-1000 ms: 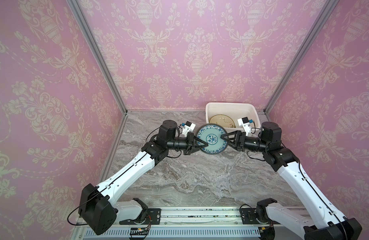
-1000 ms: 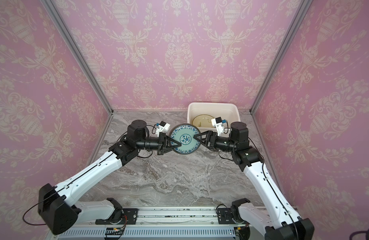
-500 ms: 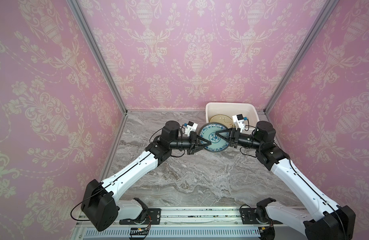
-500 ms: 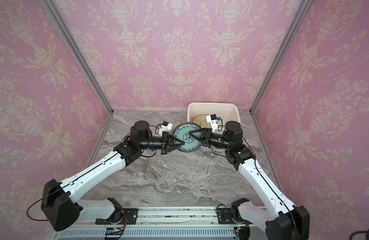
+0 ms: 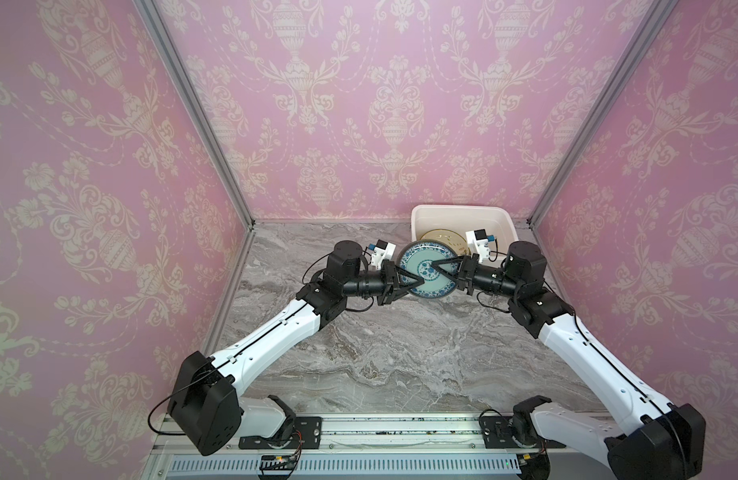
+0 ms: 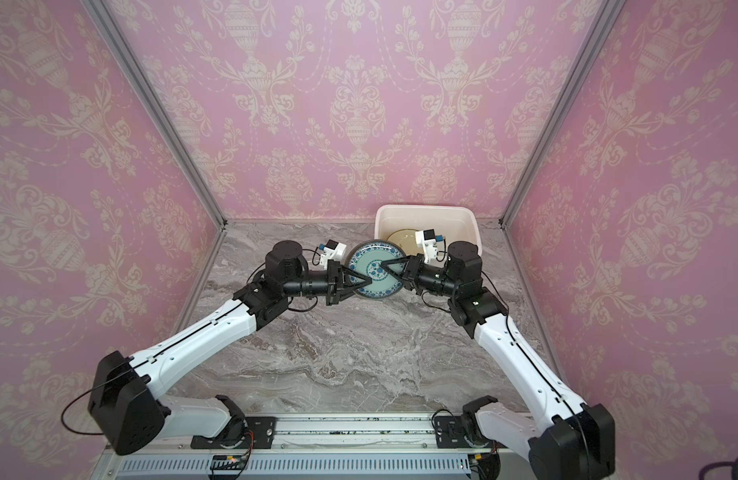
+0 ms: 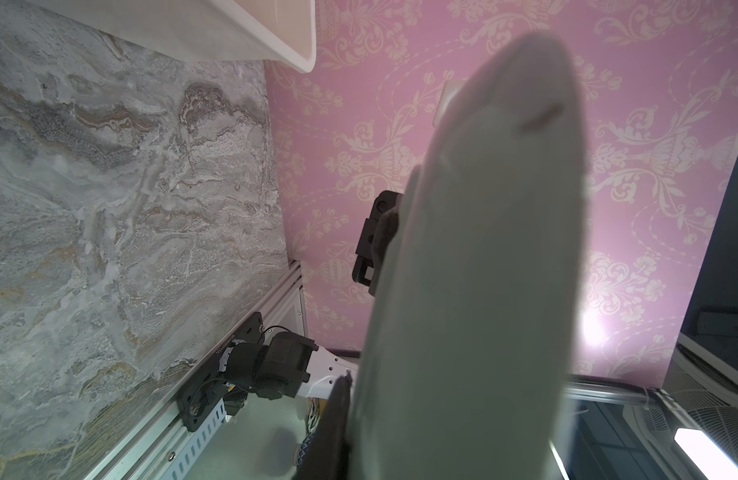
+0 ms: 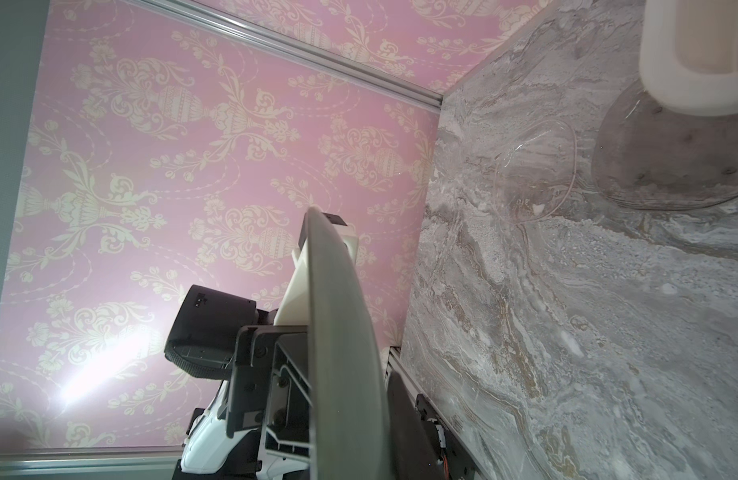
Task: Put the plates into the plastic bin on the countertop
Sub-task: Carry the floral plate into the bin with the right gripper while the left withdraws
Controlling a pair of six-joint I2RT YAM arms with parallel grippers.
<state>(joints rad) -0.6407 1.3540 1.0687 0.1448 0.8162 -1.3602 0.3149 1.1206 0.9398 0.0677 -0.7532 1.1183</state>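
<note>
Left edge: pink wallpapered wall (image 5: 88, 208) meets the countertop (image 5: 400, 345) along a metal post. The marble between wall and left arm is open, and so is the broad stretch from mid-counter down to the near aluminium rail (image 5: 359, 432).

My left arm rises from its near-left base on a long diagonal. It bends at the elbow, and the forearm runs level, pointing right.

My left claw (image 5: 417, 279) is clamped on the left rim of the teal patterned plate (image 5: 435, 286). One finger lies across the plate's face almost to its centre. The left wrist view is partly filled by the pale underside (image 7: 483, 270).

The plate is in the air, tilted with its face up toward the top camera. It hangs just in front of the near-left corner of the plastic bin (image 5: 458, 206).

My right claw (image 5: 437, 267) is closed on the opposite rim, its tip near the plate's centre. In the right wrist view the plate shows edge-on (image 8: 342, 332).

Two clear glass plates (image 8: 533, 174) lie on the marble just beside the bin's corner.

My right arm mirrors the left, climbing from its near-right base, with the forearm level and pointing left.

The bin sits in the far-right corner against the back wall, with a yellow plate (image 5: 444, 237) inside.
</note>
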